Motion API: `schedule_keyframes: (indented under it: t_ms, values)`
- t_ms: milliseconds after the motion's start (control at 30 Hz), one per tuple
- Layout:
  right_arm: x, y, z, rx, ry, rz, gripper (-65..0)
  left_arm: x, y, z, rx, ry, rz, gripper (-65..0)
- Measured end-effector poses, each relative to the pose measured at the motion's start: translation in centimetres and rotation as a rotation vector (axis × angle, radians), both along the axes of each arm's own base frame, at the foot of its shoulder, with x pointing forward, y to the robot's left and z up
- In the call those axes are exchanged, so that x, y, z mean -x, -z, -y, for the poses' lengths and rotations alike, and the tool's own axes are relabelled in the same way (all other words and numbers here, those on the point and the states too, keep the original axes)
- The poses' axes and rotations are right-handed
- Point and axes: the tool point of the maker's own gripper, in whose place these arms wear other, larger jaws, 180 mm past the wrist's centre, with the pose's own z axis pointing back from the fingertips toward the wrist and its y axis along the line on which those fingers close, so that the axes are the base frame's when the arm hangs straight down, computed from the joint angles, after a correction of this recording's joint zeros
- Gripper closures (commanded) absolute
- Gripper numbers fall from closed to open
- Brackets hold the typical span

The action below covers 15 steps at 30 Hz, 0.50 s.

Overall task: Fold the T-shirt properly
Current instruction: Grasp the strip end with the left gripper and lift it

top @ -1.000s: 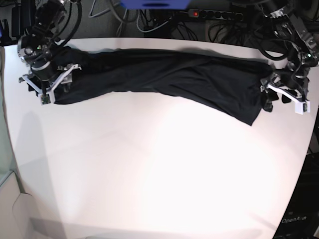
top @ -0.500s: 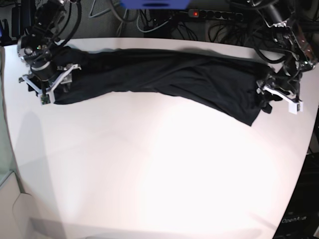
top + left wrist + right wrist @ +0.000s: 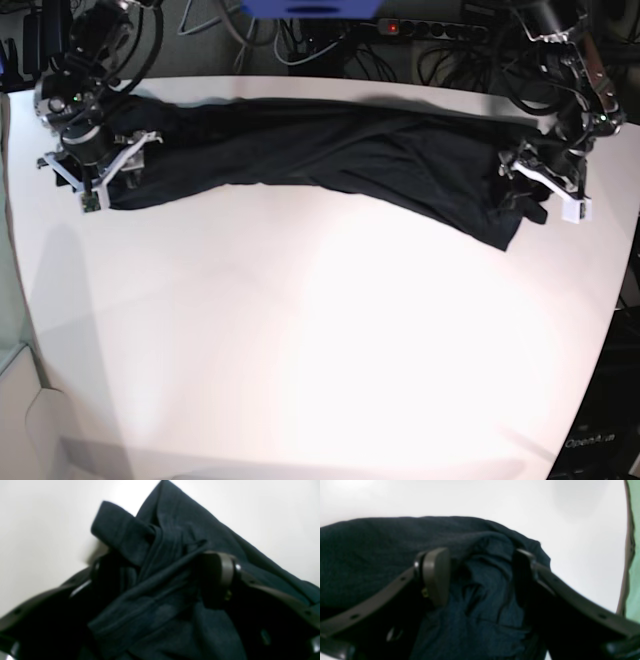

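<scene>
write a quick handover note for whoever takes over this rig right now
Left end effector: open, jaws straddling bunched cloth at one end of the T-shirt.
Right end effector: open, jaws straddling the other end.
T-shirt lies as a long twisted band along the far side of the table.
Done: no neat fold visible.
Left: grip both ends, flatten, fold properly.

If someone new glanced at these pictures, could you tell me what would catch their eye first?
The black T-shirt, stretched in a long twisted band across the far side of the white table. Next, an arm at each end: the right gripper and the left gripper, fingers spread wide with bunched fabric between them.
</scene>
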Motion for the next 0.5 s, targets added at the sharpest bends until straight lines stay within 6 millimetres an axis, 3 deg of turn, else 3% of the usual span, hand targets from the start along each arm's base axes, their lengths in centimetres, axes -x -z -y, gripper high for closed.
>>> schedule_keyframes:
  t_ms: [100,200,333,467,500]
  values:
    - [0.0,0.0,0.0,0.0,0.0,-0.001,-38.8,0.6,0.2,0.0,0.007,0.0,0.0,-43.9]
    - [0.0,0.0,0.0,0.0,0.0,-0.001,-38.8,1.1,0.3,-0.4,-0.003,0.004,-0.012,-37.0]
    - [0.0,0.0,0.0,0.0,0.0,-0.001,-38.8,1.4,0.6,-0.8,-0.011,-0.007,-0.027,-22.0]
    - [0.0,0.0,0.0,0.0,0.0,-0.001,-38.8,1.7,0.8,-1.0,-0.015,-0.009,-0.045,-1.8]
    - [0.0,0.0,0.0,0.0,0.0,-0.001,-38.8,1.7,0.9,-0.9,-0.015,-0.008,-0.049,0.0]
